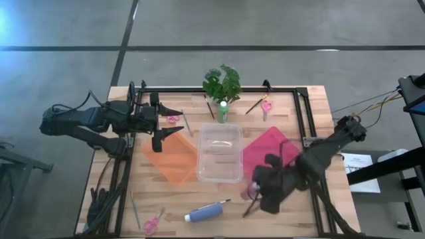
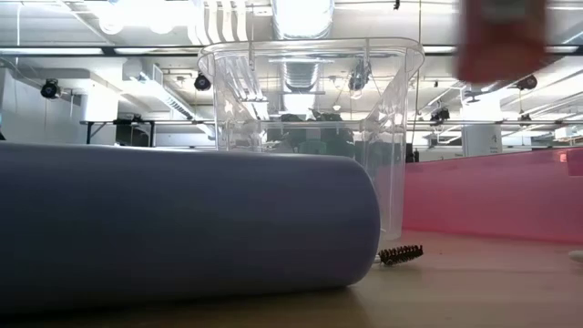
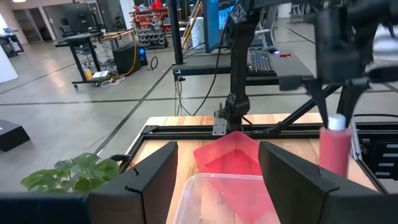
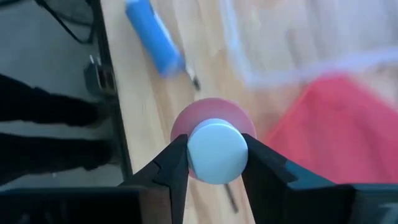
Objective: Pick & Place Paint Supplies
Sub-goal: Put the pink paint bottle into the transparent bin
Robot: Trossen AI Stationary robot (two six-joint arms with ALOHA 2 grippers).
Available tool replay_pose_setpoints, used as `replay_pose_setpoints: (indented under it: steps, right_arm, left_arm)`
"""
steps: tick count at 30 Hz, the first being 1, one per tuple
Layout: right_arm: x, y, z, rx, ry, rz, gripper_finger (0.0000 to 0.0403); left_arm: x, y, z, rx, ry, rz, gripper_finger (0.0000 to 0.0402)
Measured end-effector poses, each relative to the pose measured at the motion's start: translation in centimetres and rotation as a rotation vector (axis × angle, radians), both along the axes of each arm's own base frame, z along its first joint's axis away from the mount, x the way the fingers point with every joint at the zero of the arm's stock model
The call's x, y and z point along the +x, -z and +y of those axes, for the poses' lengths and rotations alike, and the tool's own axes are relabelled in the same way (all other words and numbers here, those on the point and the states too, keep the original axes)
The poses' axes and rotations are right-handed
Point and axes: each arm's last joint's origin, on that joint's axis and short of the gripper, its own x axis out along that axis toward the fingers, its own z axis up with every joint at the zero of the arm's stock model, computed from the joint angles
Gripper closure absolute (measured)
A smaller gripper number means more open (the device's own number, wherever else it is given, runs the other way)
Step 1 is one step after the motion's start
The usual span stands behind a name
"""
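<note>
Black metal, the left gripper (image 1: 174, 124) hangs at the table's left side above the far end of the orange mat (image 1: 171, 157), its two fingers spread apart with nothing between them. Near that gripper lie pink scissors (image 1: 172, 119) and a thin brush (image 1: 187, 123). At the near left edge sit another thin brush (image 1: 135, 211) and a second pair of pink scissors (image 1: 153, 223), and just right of them the blue bottle (image 1: 207, 212) lies on its side. The clear tub (image 1: 220, 153) stands mid-table between the two mats; beyond it, a green bottle (image 1: 222, 111) stands upright against the leafy plant (image 1: 222, 82). Farther right along the far edge lie a dark brush (image 1: 256, 105) and a third pair of pink scissors (image 1: 265, 105). The pink mat (image 1: 267, 150) lies right of the tub. At its near edge the right gripper (image 4: 214, 163) has its fingers pressed on either side of the white cap of the pink bottle (image 4: 214, 146), which hangs upright, clear of the wood. No writing or label can be read on any bottle.
</note>
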Motion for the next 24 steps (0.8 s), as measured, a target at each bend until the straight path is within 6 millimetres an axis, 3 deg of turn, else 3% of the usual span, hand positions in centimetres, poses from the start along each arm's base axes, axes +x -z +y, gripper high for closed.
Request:
replay_pose_setpoints:
  steps: [5, 10, 17, 24]
  right_arm:
    - [1.6, -4.0, -4.0, -0.006, 0.002, -0.123, 0.029]
    - [3.1, -5.8, -8.9, -0.058, 0.07, -0.179, 0.029]
    - [4.1, -5.2, -13.3, -0.059, 0.1, -0.135, 0.029]
    - [6.0, -2.7, -16.3, -0.114, 0.122, -0.041, 0.029]
  left_arm:
    - [0.0, 0.0, 0.0, -0.013, -0.002, 0.001, 0.017]
    - [0.0, 0.0, 0.0, -0.013, -0.002, 0.001, 0.017]
    - [0.0, 0.0, 0.0, -0.013, -0.002, 0.001, 0.017]
    - [0.0, 0.1, 0.0, -0.01, -0.005, 0.013, 0.017]
